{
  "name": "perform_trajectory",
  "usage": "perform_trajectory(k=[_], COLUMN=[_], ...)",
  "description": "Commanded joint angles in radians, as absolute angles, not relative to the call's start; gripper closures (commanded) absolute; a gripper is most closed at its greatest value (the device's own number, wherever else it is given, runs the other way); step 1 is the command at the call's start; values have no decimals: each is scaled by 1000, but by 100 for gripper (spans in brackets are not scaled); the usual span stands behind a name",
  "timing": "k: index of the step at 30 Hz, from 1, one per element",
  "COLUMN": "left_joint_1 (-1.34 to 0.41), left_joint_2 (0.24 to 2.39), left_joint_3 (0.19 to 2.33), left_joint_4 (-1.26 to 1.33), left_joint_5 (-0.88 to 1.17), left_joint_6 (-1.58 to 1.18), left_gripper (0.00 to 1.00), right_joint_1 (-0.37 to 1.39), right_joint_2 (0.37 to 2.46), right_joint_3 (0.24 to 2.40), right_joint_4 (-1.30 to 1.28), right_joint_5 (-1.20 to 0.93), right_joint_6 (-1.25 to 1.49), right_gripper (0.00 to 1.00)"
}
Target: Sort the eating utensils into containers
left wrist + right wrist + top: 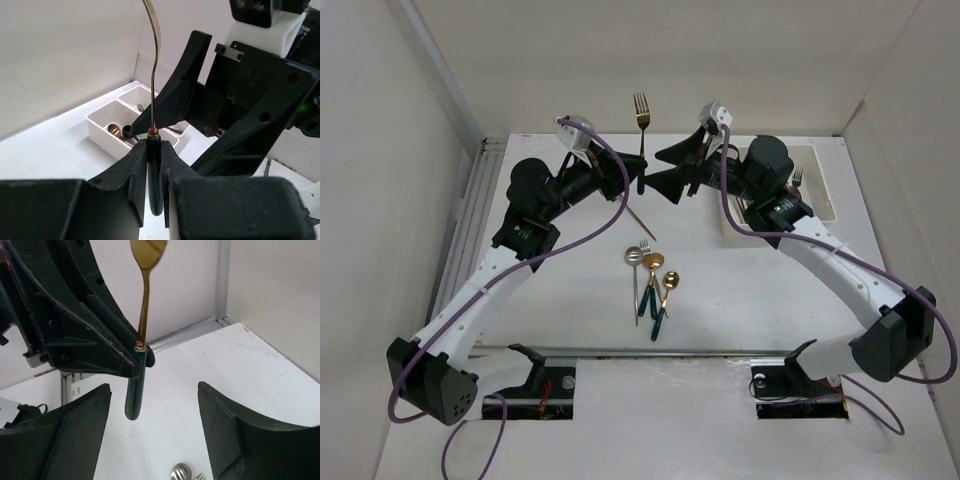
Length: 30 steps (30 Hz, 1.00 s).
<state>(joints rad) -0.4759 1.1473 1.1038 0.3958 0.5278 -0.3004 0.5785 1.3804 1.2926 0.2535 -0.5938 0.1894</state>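
The left arm [480, 290] is stretched from the lower left of the top view to the upper middle, elbow bent. The left gripper [639, 178] is pressed together on the dark green handle of a gold fork [641, 108], whose tines point toward the top of the frame. In the left wrist view its fingers [134, 167] are seen pinching the handle just below the collar.

The right arm [840, 270] is curved in from the lower right. The right gripper [666, 168] is turned toward the left one and spread wide. In the right wrist view the handle shows in the gap between the 2 fingers [82, 425], touched by neither and clear of the table [750, 300].

The tray [828, 195] lies at the upper right, partly hidden by the right arm. A copper spoon [115, 131] is seen in 1 compartment and a second fork [141, 107] in the other.

A cluster of loose utensils [653, 285] lies at the centre, with bare table on both sides. Walls close the left and right edges.
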Motion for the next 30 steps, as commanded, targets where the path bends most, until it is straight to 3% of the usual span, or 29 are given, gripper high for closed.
perform_trajectory(k=[1, 9, 16, 19, 20, 22, 23, 26, 27, 28, 30], left_joint_1=[-477, -477, -477, -477, -477, -477, -477, -477, -477, -477, -477], left_joint_2=[1123, 1132, 1132, 1132, 1132, 1132, 1132, 1132, 1143, 1143, 1170], left_joint_3=[1141, 1160, 1129, 1120, 1111, 1111, 1100, 1100, 1117, 1127, 1161], left_joint_4=[483, 483, 483, 483, 483, 483, 483, 448, 425, 399, 307], left_joint_5=[560, 561, 571, 561, 561, 561, 561, 540, 529, 511, 442], left_joint_6=[-318, -325, -365, -383, -383, -393, -393, -365, -351, -336, -299], left_gripper=[100, 100, 100, 100, 100, 100, 100, 100, 90, 55, 17], right_joint_1=[568, 600, 618, 618, 618, 618, 618, 618, 598, 588, 531], right_joint_2=[1358, 1428, 1503, 1503, 1503, 1503, 1503, 1503, 1493, 1482, 1471], right_joint_3=[1289, 1356, 1442, 1431, 1431, 1431, 1431, 1413, 1390, 1381, 1370], right_joint_4=[239, 239, 264, 313, 327, 353, 353, 353, 353, 344, 289], right_joint_5=[-663, -663, -719, -719, -729, -729, -720, -709, -687, -678, -622], right_joint_6=[149, 167, 213, 250, 261, 282, 282, 291, 291, 291, 291], right_gripper=[25, 26, 39, 58, 58, 88, 99, 100, 100, 100, 100])
